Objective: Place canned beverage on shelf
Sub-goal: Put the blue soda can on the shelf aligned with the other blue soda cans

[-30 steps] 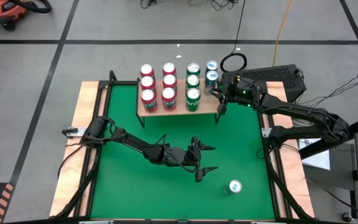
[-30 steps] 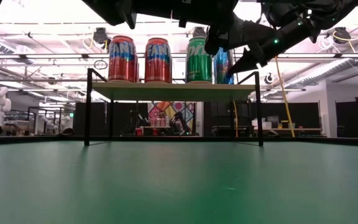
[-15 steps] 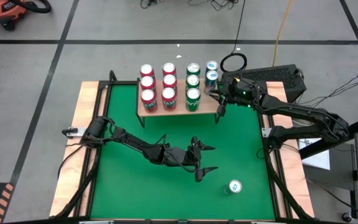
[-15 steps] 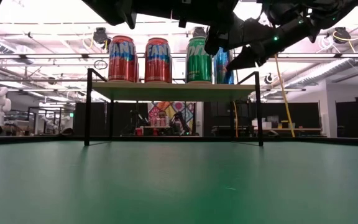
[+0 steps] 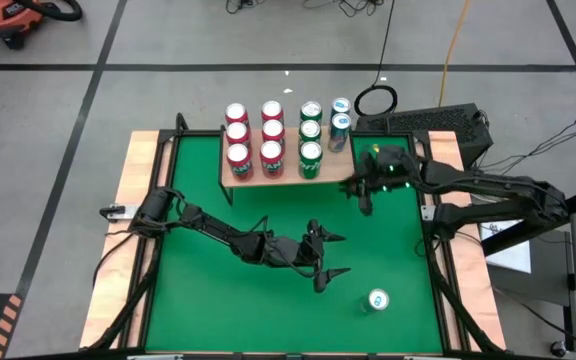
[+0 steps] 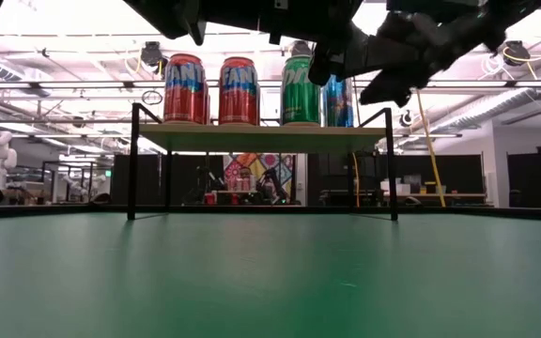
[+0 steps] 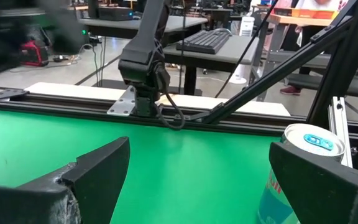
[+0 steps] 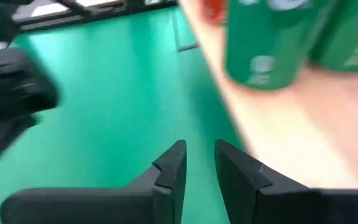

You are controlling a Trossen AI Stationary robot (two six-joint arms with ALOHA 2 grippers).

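Since a second ago the right gripper (image 5: 364,188) has pulled back from the blue cans (image 5: 340,113) at the right end of the shelf (image 5: 336,172) and now hangs just off the shelf's front right corner, over green table (image 5: 198,290). Its fingers (image 8: 166,171) are nearly closed with only a narrow slit between them, and they hold nothing. The shelf stands along the table's far edge, carrying two columns of three red cans (image 5: 238,154), a column of three green cans (image 5: 310,153), and two blue cans at the back right; bare wood remains in front of those blue cans. One more canned beverage (image 5: 377,300) stands upright on the table near the front right corner, well apart from the shelf. The left gripper (image 5: 330,254) hovers over the middle of the table, fingers spread wide and empty, pointing toward that can, which stands just beyond one fingertip. Wide open green lies between shelf and can.
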